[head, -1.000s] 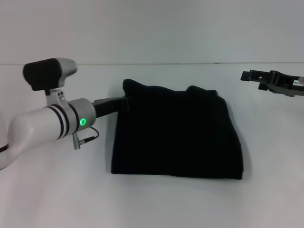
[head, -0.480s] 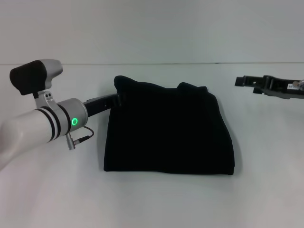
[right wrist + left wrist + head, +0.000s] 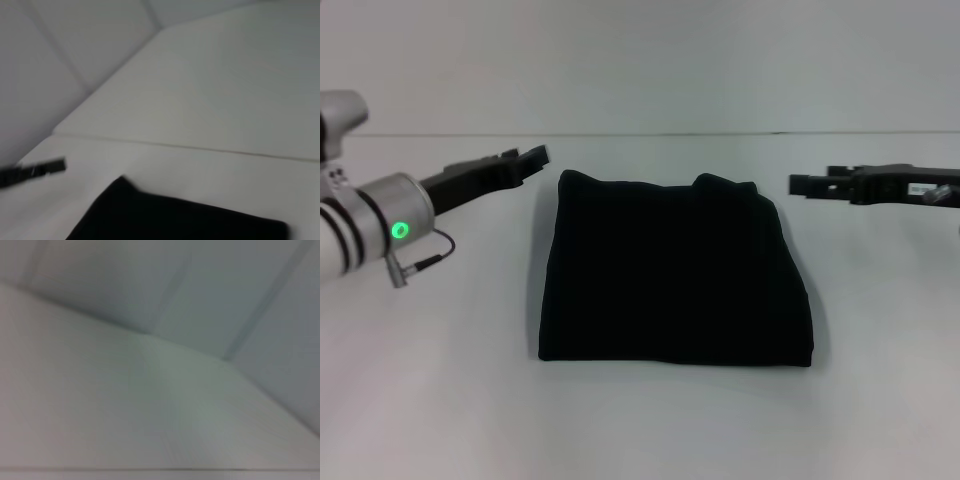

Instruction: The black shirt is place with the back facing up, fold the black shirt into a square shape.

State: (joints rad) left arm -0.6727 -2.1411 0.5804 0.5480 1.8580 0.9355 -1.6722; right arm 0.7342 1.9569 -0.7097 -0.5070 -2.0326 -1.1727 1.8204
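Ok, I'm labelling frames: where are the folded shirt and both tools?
Folded black fabric shirt [image 3: 675, 285]: head view, centre of cloth.
Left black tool [image 3: 532, 155]: head view, tip.
Right black tool [image 3: 802, 185]: head view, tip.

A big white table [image 3: 650, 420] fills most of the head view. Its top is smooth and plain, and the light falls on it softly and evenly. A faint dark shadow lies on the table near the middle. Behind the table stands a pale grey wall [image 3: 640, 60]. Two parts of the table top meet in a thin straight line that runs from one side to the other. In the right wrist view, the wall [image 3: 45, 75] has thin lines across it, like joins between flat panels. The left wrist view shows only blurry pale surfaces.
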